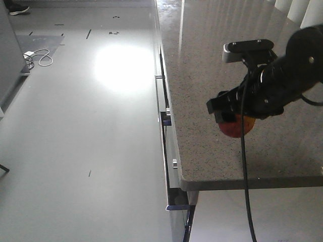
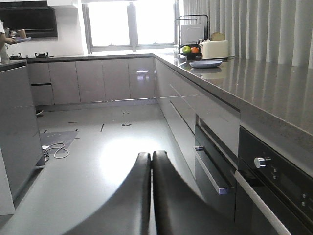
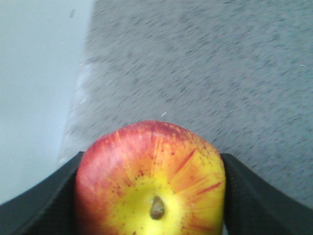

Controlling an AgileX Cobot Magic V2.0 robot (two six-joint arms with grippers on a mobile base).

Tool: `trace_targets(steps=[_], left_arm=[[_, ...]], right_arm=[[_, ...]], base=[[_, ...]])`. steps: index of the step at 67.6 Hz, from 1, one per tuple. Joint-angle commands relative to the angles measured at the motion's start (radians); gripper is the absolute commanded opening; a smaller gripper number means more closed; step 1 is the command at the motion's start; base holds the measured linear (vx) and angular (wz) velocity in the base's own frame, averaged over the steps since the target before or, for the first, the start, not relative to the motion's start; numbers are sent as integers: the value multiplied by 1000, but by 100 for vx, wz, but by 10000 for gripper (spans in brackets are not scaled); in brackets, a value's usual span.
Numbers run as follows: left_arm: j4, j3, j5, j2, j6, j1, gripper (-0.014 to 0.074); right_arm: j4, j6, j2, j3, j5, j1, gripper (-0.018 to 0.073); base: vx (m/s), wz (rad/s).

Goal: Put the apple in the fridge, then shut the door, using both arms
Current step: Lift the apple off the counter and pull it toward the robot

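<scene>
My right gripper (image 1: pixel 229 121) is shut on the apple (image 1: pixel 233 128), holding it just above the speckled grey counter (image 1: pixel 212 60) near its front left corner. In the right wrist view the red apple (image 3: pixel 151 181) with its yellow stem dimple fills the space between the two black fingers (image 3: pixel 44 200), over the counter (image 3: pixel 205 63) close to its edge. My left gripper (image 2: pixel 151 155) is shut with nothing in it, held level just above counter height. The fridge and its door are out of view.
Drawer handles (image 1: pixel 164 121) stick out below the counter edge. A white cable (image 1: pixel 38 56) lies on the floor by a grey block (image 1: pixel 9 55). In the left wrist view an oven (image 2: pixel 274 181) is close on the right; a plate (image 2: pixel 205 63) and toaster (image 2: pixel 214 49) stand far back.
</scene>
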Motion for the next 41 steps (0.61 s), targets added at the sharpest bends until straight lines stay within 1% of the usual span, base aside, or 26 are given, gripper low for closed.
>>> trace_targets(steps=[1, 10, 26, 37, 41], left_arm=[[-11, -18, -76, -14, -4, -2, -6], [-11, -18, -76, -14, -4, -2, -6], [-11, -18, -76, -14, -4, -2, -6], [-11, -18, -76, -14, -4, -2, -6], [-11, -18, -76, -14, -4, -2, -6]], right_arm=[[-18, -15, -148, 95, -126, 51, 223], [-10, -15, -273, 231, -171, 123, 223], [14, -15, -458, 384, -184, 226, 223], [30, -15, -585, 469, -187, 277, 223], [46, -15, -628, 495, -184, 279, 223]], base=[[0, 0], [0, 0], [0, 0], [0, 0], [0, 0]])
